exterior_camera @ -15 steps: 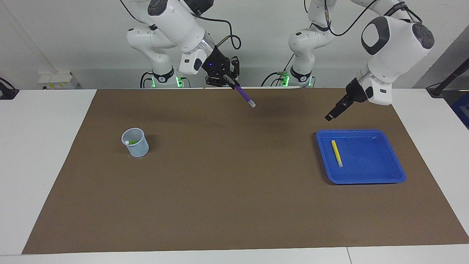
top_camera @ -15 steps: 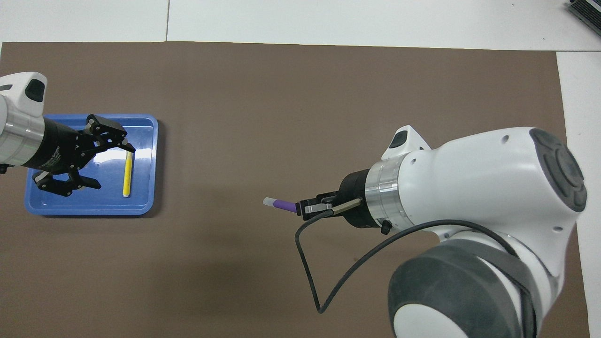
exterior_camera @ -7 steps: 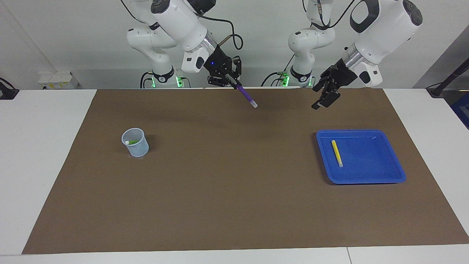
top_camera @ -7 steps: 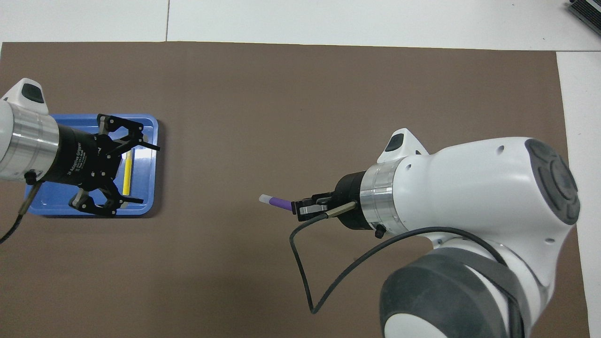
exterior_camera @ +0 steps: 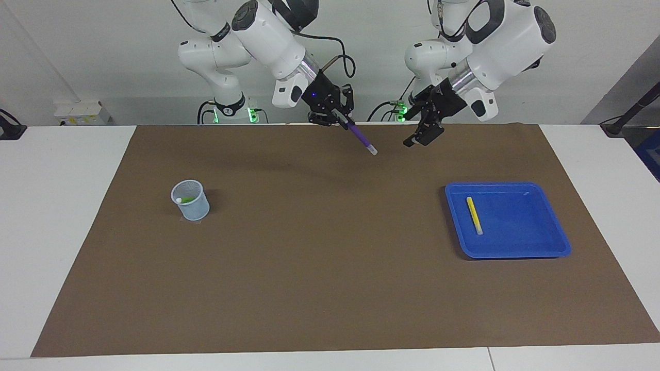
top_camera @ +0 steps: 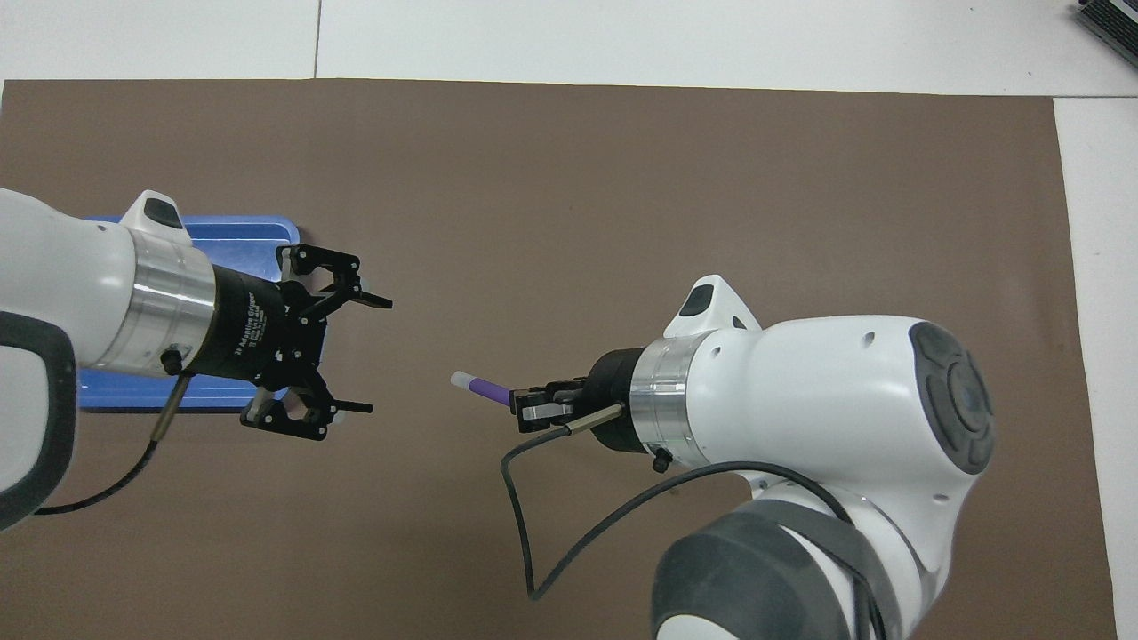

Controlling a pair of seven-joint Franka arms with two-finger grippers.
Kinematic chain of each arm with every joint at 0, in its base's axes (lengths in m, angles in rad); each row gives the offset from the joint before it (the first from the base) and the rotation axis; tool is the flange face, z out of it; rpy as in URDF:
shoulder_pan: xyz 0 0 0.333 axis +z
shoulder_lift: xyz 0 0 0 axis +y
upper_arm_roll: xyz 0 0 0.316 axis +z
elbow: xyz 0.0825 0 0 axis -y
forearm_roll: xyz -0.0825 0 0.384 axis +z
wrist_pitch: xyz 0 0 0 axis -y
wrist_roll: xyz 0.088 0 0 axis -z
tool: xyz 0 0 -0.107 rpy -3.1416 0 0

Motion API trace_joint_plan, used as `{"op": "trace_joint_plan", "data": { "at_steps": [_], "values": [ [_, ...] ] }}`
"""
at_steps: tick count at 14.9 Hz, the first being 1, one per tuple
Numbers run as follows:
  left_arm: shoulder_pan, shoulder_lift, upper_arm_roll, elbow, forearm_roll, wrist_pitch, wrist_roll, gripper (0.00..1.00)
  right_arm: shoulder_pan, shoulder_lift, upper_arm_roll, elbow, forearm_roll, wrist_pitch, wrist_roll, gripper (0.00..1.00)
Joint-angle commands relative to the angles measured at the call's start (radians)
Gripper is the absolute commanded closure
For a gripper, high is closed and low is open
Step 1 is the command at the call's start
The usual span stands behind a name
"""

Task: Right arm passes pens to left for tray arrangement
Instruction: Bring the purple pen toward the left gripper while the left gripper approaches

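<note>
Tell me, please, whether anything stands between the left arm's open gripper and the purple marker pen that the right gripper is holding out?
Nothing visible does. The left gripper, open, hangs over bare brown mat, facing the pale tip of the slim purple marker pen held in the right gripper. Only air separates them. The shallow blue plastic tray lies toward the left arm's end.

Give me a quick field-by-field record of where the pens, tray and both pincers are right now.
right pincer: shut on purple pen, held over the mat
left pincer: open, facing the purple pen's tip, apart from it
yellow pen: lying in blue tray
green pen: in mesh cup
handover: not yet done
</note>
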Motion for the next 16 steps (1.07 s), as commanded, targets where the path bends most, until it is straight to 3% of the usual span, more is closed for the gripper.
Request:
{"op": "trace_joint_plan", "data": {
  "at_steps": [1,16],
  "values": [
    [-0.085,-0.071,0.013,-0.118,-0.022,0.123,-0.035,0.04,0.001,-0.025,-0.005,-0.027,0.028,0.012,-0.022,1.0],
    [-0.247,-0.146,0.013,-0.308,-0.051,0.41,-0.127,0.04,0.0,-0.023,-0.006,-0.027,0.03,0.009,-0.03,1.0]
  ]
}}
